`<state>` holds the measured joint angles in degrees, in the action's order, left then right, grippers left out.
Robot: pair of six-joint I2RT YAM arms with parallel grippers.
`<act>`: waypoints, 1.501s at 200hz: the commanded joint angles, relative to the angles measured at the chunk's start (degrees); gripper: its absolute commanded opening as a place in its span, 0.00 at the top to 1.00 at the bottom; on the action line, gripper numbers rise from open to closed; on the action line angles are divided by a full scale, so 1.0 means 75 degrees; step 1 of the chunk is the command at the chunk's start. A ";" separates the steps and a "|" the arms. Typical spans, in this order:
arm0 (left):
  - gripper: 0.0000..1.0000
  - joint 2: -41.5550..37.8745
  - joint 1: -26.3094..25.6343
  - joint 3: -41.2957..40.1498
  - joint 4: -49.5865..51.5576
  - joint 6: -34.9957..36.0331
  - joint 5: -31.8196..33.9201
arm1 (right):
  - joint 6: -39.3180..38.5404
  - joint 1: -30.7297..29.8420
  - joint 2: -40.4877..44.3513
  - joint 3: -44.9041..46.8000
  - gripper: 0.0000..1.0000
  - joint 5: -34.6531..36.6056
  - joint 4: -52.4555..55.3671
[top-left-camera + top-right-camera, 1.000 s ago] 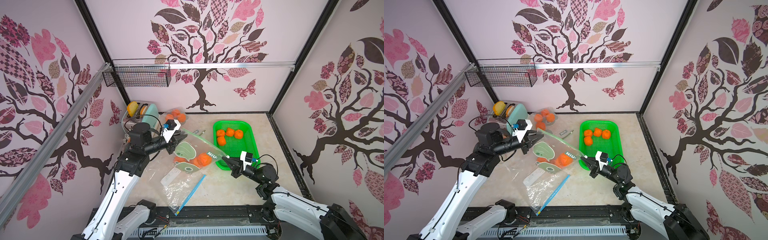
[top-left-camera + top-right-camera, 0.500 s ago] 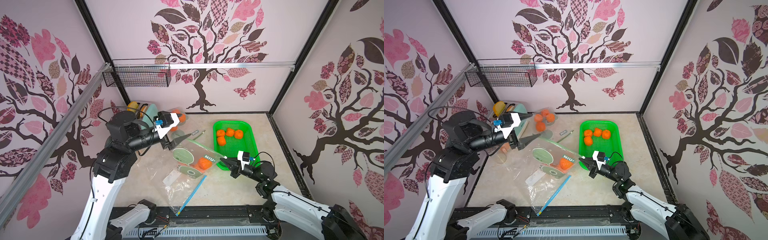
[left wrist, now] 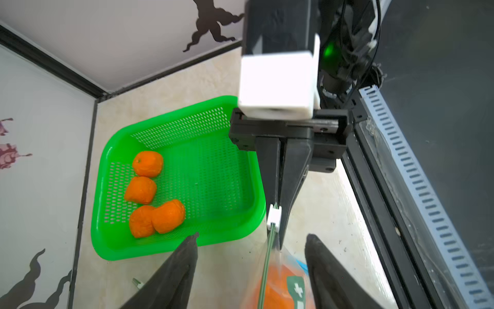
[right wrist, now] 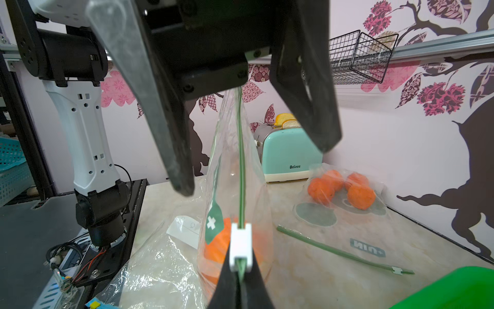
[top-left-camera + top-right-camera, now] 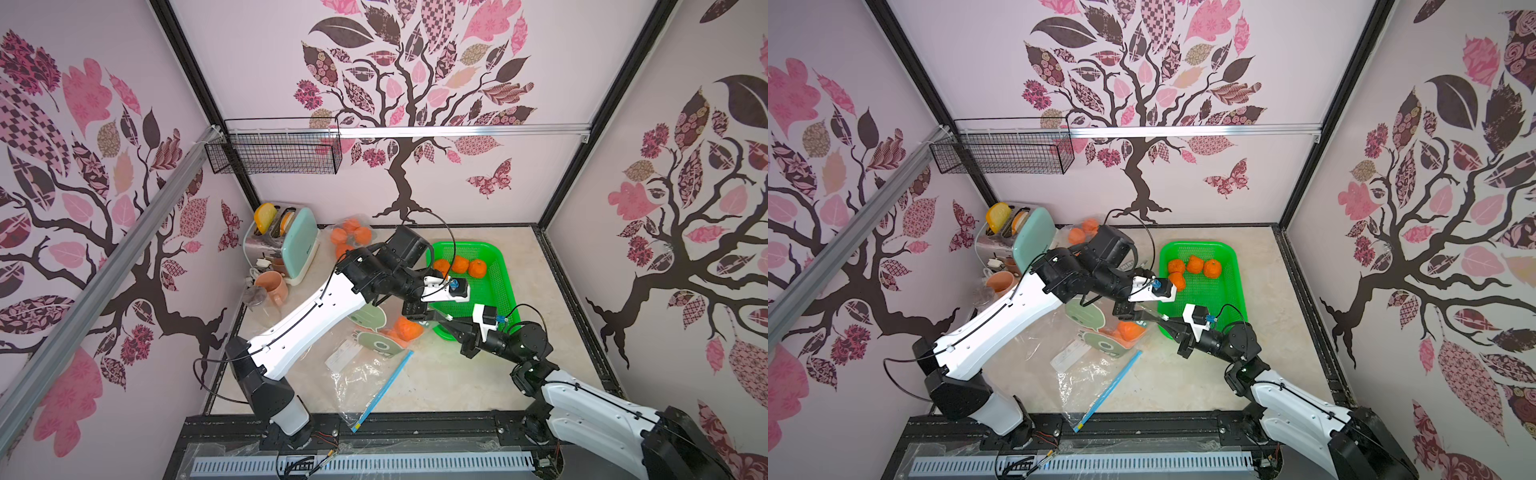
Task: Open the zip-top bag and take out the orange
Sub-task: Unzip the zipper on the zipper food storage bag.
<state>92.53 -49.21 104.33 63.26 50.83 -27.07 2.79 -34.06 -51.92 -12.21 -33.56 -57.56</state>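
**Slider pinched, bag straddled, room only at front right**

Working on a table (image 5: 457,386) closed by walls at the back and on both sides, open only toward the front rail.

Reaching with the left arm (image 5: 316,316) slantwise from the front left almost to the tray (image 5: 505,286), and so covering most of the middle. Extending the right arm (image 5: 582,407) from the front right, low over bare surface.

Bare surface mostly in front of the tray and along the right wall. Much less on the left: crowded there by a toaster (image 5: 299,249), a cup (image 5: 272,289) and, at the back wall, a second bag (image 5: 353,237) of oranges. Near the front, a flat empty bag (image 5: 361,386), with its blue zip hanging over the table edge.

Holding the bag (image 4: 232,160) up by its zip edge, just beside the near left corner of the tray.

Left gripper (image 3: 252,238): released, jaws wide apart on both sides of the zip edge; touching the plastic or not, cannot tell. Right gripper (image 4: 240,267): clenched on the white slider (image 4: 240,243).

Low inside the bag, the orange (image 5: 407,328), just beside the tray rim and outside the tray. In the far part of the tray, four loose oranges (image 3: 147,163).
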 commanded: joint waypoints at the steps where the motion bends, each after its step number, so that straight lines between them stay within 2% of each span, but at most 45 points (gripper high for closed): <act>1: 0.38 -0.0275 -0.0070 0.0046 0.0331 0.0357 -0.0073 | -0.0055 -0.0056 0.0057 -0.0224 1.00 -0.0125 0.0091; 37: 0.51 -0.0069 -0.0095 0.0008 0.0264 0.0308 -0.0545 | -0.0076 -0.0070 -0.0015 -0.0224 1.00 -0.0108 0.0069; 101: 0.52 0.0463 -0.0235 0.0078 0.0108 0.0219 -0.0435 | -0.0095 -0.0087 -0.0029 -0.0212 1.00 -0.0126 0.0083; 129: 0.57 0.0560 -0.0274 0.0026 0.0079 0.0229 -0.0399 | -0.0102 -0.0093 -0.0050 -0.0212 1.00 -0.0124 0.0078; 179: 0.82 0.0572 -0.0305 -0.0026 0.0004 0.0226 -0.0411 | -0.0114 -0.0125 -0.0074 -0.0200 1.00 -0.0123 0.0063; 224: 1.00 0.0431 -0.0306 -0.0130 -0.0053 0.0115 -0.0098 | -0.0117 -0.0123 -0.0006 -0.0166 1.00 -0.0058 0.0043; 300: 1.00 -0.0340 -0.0306 -0.0573 -0.0322 -0.0278 0.1306 | -0.0113 -0.0125 0.0758 0.0326 1.00 0.1138 -0.0360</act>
<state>93.62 -52.42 101.36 59.79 49.93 -23.94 2.48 -35.05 -48.69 -10.44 -28.53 -56.77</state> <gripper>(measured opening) 0.080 0.046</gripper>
